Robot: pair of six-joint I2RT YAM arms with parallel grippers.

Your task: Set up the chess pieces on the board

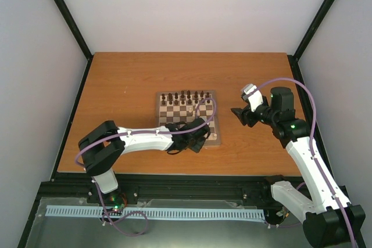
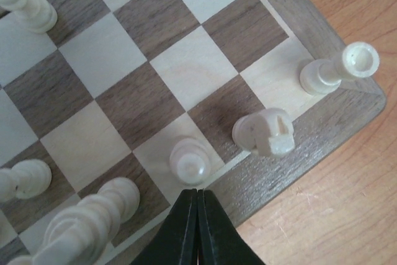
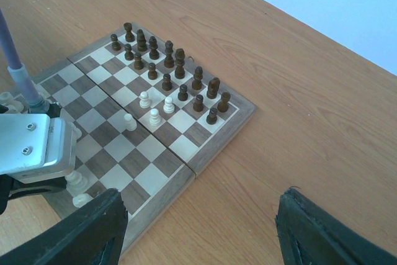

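At table (image 1: 116, 114) centre lay the board (image 1: 172, 117); left gripper (image 2: 197, 195) pressed together, empty; right gripper (image 1: 239, 114) apart.
Left wrist view resolved pale pieces (image 2: 191, 161) at board's near-right corner; right wrist view showed dark pieces (image 3: 179, 65) ranked far.

It looks like a robotics lab cell: the left arm (image 1: 145, 139) and the right arm (image 1: 308, 155) bolted on a black rail (image 1: 192, 185) by a wooden table (image 1: 128, 85), with plain white panels (image 1: 192, 4) on black posts (image 1: 65, 13) around.

The whole table (image 1: 128, 85) is seen from overhead. The board (image 1: 177, 117) is shared by all views: shown closely from the left wrist, obliquely and farther off from the right.
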